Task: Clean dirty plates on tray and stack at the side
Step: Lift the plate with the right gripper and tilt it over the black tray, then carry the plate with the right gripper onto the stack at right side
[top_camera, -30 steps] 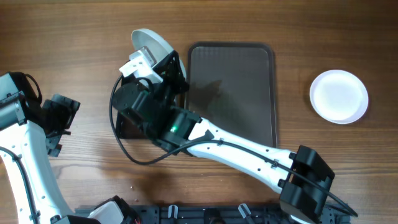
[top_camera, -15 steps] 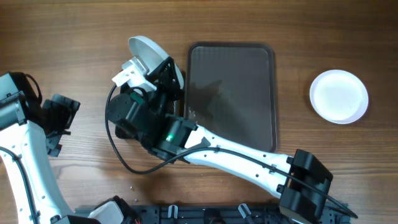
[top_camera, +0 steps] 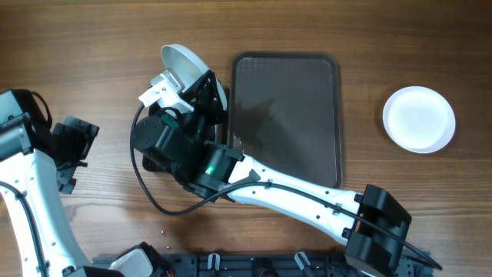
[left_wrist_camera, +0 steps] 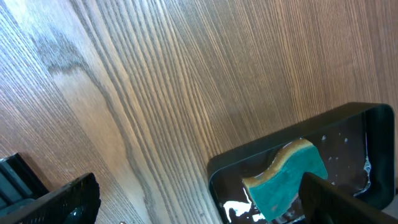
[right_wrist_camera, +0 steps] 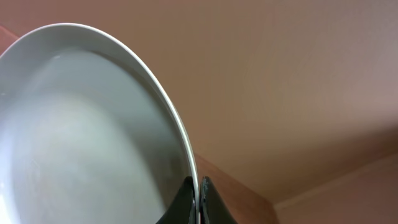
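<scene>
My right gripper (top_camera: 206,86) is shut on the rim of a white plate (top_camera: 184,63) and holds it tilted on edge, left of the dark brown tray (top_camera: 286,115). In the right wrist view the plate (right_wrist_camera: 81,130) fills the left half, its rim pinched between my fingers (right_wrist_camera: 199,199); its face looks plain white. White plates (top_camera: 419,118) sit stacked at the far right of the table; how many is unclear. My left gripper (left_wrist_camera: 193,202) is open over bare wood next to a small black tray (left_wrist_camera: 348,134).
The small glossy black tray (top_camera: 154,161), mostly hidden under my right arm, holds a teal sponge (left_wrist_camera: 289,180) with a yellow edge. The left arm (top_camera: 31,177) stands at the table's left edge. The brown tray has no plates on it.
My right gripper moved the plate a little to the left and turned it during the first half second. It has held still since. The left arm has not moved.
</scene>
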Robot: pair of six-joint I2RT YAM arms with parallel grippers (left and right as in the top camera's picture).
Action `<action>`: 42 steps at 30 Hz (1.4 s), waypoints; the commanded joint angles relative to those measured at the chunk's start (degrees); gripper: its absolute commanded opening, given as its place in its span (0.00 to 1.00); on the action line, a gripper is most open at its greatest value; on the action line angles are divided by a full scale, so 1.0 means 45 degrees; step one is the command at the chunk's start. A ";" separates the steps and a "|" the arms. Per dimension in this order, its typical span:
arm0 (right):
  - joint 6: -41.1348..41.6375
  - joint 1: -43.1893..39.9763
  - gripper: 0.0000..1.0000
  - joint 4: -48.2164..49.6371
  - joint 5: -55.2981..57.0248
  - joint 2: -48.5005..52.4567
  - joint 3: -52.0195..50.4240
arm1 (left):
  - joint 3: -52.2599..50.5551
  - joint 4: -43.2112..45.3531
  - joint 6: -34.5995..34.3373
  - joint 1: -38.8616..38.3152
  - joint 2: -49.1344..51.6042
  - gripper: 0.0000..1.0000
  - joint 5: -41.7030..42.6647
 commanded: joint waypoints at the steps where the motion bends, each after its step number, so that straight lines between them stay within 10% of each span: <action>1: -0.0146 0.0053 0.04 0.0131 0.0219 -0.0087 0.0316 | 0.0175 0.0000 -0.0160 0.0063 -0.0092 1.00 -0.0170; 14: 0.0092 0.0039 0.04 0.0214 0.0228 -0.0087 0.0316 | 0.0180 0.0000 -0.0160 0.0063 -0.0092 1.00 -0.0170; 18: 0.3079 -0.0214 0.04 -0.0661 0.0049 -0.0087 0.0316 | 0.0180 0.0000 -0.0160 0.0063 -0.0092 1.00 -0.0170; 27: 1.1176 -0.3162 0.04 -0.5853 -1.2055 -0.0355 0.0316 | 0.0180 0.0000 -0.0160 0.0063 -0.0092 1.00 -0.0170; 32: 1.1502 -0.6674 0.04 -0.5285 -2.0609 -0.1098 0.0316 | 0.0180 0.0000 -0.0160 0.0063 -0.0092 1.00 -0.0170; 42: 1.1890 -1.4231 0.04 -0.7747 -2.4645 -0.3653 0.0316 | 0.0180 0.0000 -0.0160 0.0063 -0.0092 1.00 -0.0170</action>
